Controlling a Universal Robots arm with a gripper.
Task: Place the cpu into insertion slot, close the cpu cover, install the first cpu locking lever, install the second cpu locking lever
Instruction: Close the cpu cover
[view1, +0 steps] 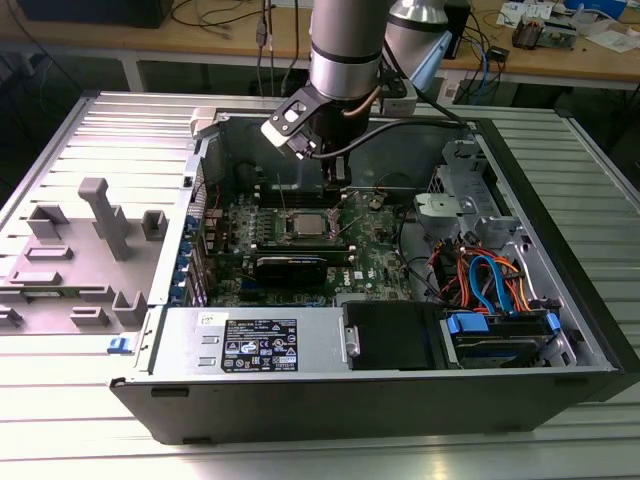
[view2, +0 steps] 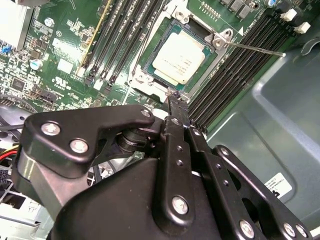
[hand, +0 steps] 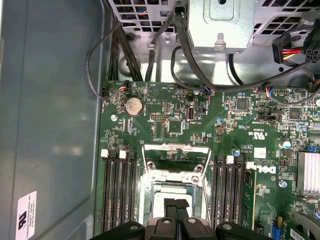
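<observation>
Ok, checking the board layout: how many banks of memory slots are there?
2. One bank flanks the insertion slot on one side, the other bank on the opposite side.

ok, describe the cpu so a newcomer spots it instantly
Find the green circuit board inside the open computer case. Between two banks of long black memory slots sits the silver-rimmed insertion slot. The cpu is the flat, pale grey metal square lying in it; the shiny metal around it is the slot's frame.

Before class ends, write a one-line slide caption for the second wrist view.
Shut gripper poised near the insertion slot's rim, with the cpu seated inside.
</observation>
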